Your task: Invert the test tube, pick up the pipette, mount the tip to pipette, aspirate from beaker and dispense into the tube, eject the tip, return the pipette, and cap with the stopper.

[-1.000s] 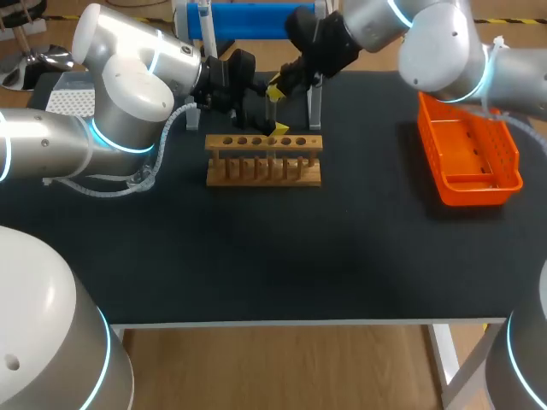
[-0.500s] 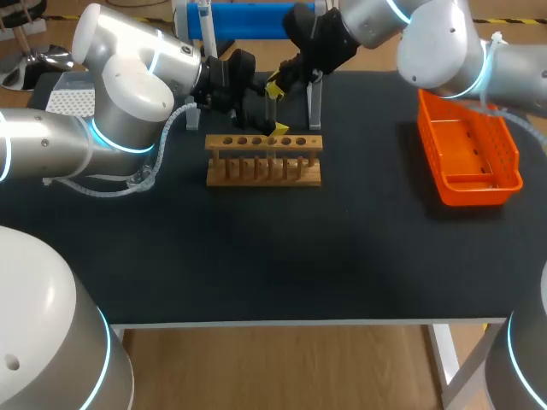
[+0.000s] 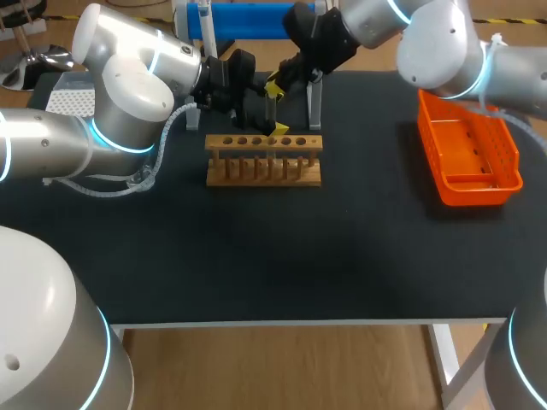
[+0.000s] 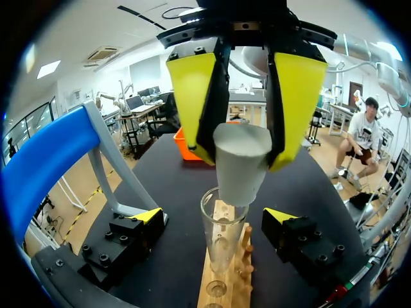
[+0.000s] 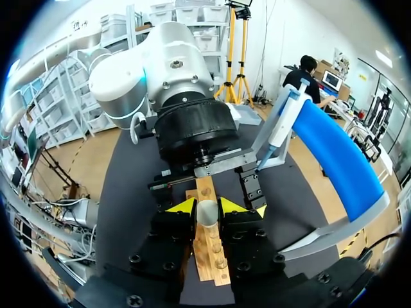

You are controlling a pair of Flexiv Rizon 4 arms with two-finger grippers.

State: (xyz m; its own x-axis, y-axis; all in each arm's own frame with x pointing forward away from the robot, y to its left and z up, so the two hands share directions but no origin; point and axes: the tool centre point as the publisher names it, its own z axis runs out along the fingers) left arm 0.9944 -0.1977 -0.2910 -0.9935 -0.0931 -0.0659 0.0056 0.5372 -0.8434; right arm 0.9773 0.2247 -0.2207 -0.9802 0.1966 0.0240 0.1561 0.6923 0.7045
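Note:
A glass test tube [image 4: 221,240] stands upright in the wooden rack [image 3: 263,159], mouth up. My right gripper [image 4: 243,160] hangs just over it, shut on a pale grey stopper [image 4: 241,163] whose narrow end sits at the tube's mouth. In its own view the right gripper [image 5: 207,208] shows that stopper [image 5: 207,212] pinched between its yellow tips above the rack [image 5: 209,256]. My left gripper [image 4: 215,218] is open wide, one finger on each side of the tube without touching it. From above, the two grippers meet behind the rack, left gripper [image 3: 261,111] low, right gripper [image 3: 275,87] above.
The white pipette [image 5: 277,135] hangs on the blue stand [image 3: 248,19] at the table's back edge. An orange tray [image 3: 427,128] lies at the right. The rack's other holes hold nothing.
The right arm has shifted slightly toward the back of the table with the stopper. The left arm has stayed still.

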